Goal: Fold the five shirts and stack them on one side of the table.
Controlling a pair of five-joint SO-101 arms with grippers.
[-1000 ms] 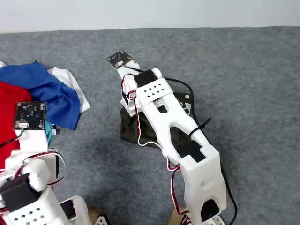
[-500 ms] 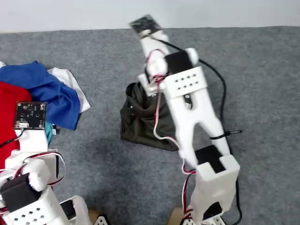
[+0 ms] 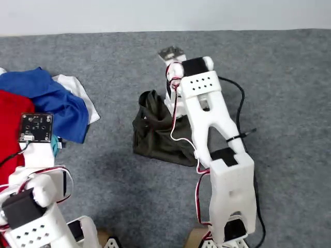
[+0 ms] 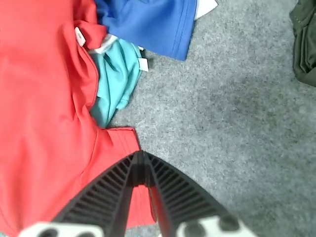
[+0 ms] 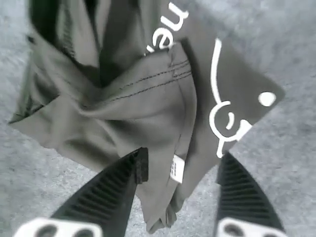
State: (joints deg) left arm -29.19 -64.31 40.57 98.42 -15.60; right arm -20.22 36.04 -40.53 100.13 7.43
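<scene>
My right hand (image 5: 181, 165) hangs open over the bunched olive shirt (image 5: 123, 98), mid-worktop. Best I pinch the loose corner cleanly, then draw it flat.

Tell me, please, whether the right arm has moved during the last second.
Yes. The right arm has swung right: earlier it lay across the dark shirt, and now it runs along that shirt's right edge.

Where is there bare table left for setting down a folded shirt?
Widest: the grey table cover right of the right arm. A narrower strip lies between the blue shirt and the olive shirt. The left side is crowded by the shirt pile.
</scene>
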